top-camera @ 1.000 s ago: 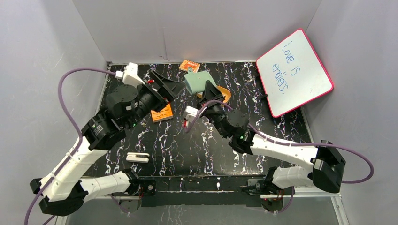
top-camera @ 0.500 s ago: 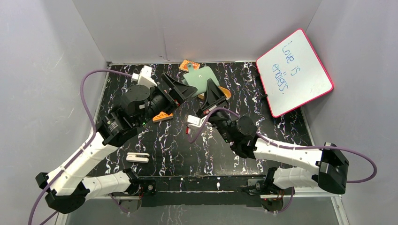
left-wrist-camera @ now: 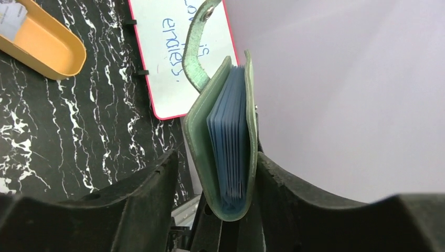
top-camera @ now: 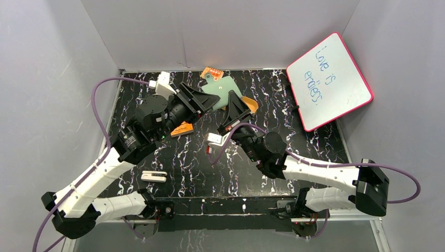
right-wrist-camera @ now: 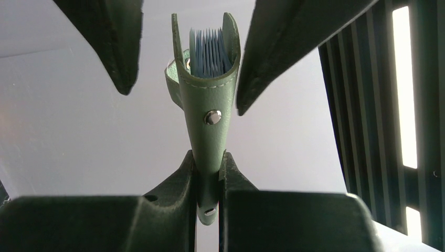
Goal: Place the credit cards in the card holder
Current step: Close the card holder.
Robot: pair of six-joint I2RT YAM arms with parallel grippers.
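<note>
The green card holder (top-camera: 223, 88) hangs in the air at the back of the table, held between both arms. My right gripper (top-camera: 234, 105) is shut on its lower edge, seen in the right wrist view (right-wrist-camera: 209, 157) under the holder (right-wrist-camera: 207, 100). My left gripper (top-camera: 205, 100) is open and straddles the holder (left-wrist-camera: 195, 126): its right finger touches the cover and its left finger (left-wrist-camera: 152, 189) stands apart. Blue clear pockets (left-wrist-camera: 230, 136) show inside the holder. A pale credit card (left-wrist-camera: 9, 16) lies in the tan tray (left-wrist-camera: 52, 50).
The tray (top-camera: 252, 105) sits just behind the right gripper. An orange booklet (top-camera: 182, 129) lies under the left arm and an orange packet (top-camera: 211, 72) lies at the back wall. A pink-framed whiteboard (top-camera: 329, 79) leans at the right. A white flat piece (top-camera: 154, 176) lies front left.
My left arm swung right and its open jaws came around the card holder. My right gripper turned and raised the holder slightly toward it.
</note>
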